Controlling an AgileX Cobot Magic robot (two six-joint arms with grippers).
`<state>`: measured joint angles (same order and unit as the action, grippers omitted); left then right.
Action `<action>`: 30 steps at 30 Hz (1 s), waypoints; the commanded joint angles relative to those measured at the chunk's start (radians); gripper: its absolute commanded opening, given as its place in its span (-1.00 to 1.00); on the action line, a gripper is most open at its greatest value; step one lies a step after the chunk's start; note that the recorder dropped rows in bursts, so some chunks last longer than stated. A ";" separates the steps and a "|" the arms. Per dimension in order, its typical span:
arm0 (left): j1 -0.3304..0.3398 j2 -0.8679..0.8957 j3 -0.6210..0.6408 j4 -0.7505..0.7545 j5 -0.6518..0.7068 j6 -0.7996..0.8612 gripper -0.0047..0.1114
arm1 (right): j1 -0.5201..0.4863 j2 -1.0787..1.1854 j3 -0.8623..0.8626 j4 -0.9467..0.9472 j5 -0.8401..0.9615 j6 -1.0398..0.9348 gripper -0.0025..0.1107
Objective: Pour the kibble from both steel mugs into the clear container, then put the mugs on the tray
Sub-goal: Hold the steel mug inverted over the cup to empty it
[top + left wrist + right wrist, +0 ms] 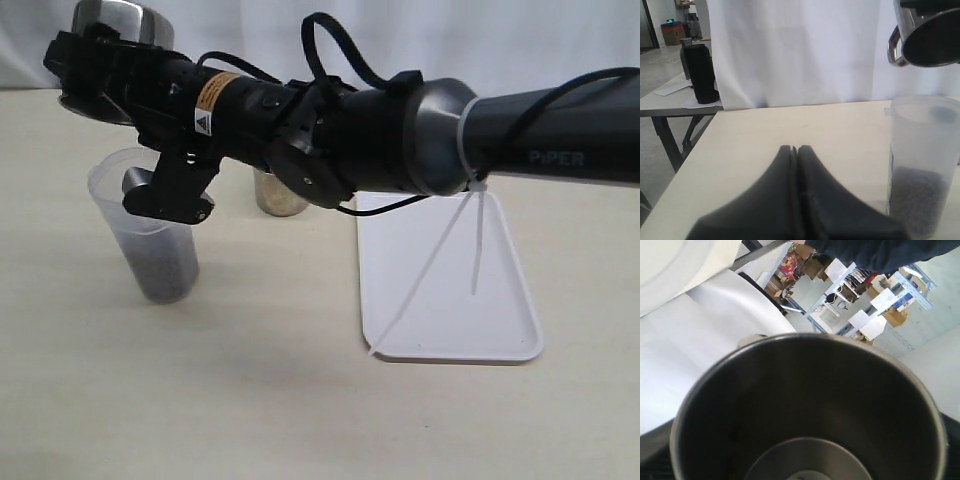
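Upper left, right gripper (85, 70) clasping a tilted steel mug (125, 22) (empty inside) in wide jaws, over clear container (110, 200) of kibble (165, 270), left gripper (795, 149) jaws pressed together, empty.

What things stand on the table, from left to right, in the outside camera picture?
Tall frosted clear plastic container with brown kibble inside → shiny cylindrical steel mug → flat white rectangular plastic tray.

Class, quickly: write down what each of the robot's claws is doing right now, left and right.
Left claw: closed, holding nothing.
Right claw: gripping a steel mug, tipped above the clear container.
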<state>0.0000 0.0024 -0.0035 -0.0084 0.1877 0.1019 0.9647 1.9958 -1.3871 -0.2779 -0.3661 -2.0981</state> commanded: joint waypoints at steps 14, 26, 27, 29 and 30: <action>-0.001 -0.002 0.003 -0.003 -0.001 -0.001 -0.92 | -0.011 0.014 -0.008 -0.213 -0.025 -0.019 -0.88; -0.001 -0.002 0.003 -0.003 -0.001 -0.001 -0.92 | -0.044 0.040 -0.003 -0.234 -0.107 -0.019 -0.88; -0.001 -0.002 0.003 -0.003 -0.001 -0.001 -0.92 | -0.044 0.045 -0.003 -0.236 -0.099 -0.019 -0.88; -0.001 -0.002 0.003 -0.003 -0.005 -0.001 -0.92 | -0.044 0.046 -0.003 -0.218 -0.125 -0.019 -0.88; -0.001 -0.002 0.003 -0.003 -0.010 -0.001 -0.92 | -0.044 0.046 -0.003 -0.185 -0.170 -0.019 -0.88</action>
<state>0.0000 0.0024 -0.0035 -0.0084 0.1877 0.1019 0.9227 2.0411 -1.3888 -0.5025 -0.4708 -2.1101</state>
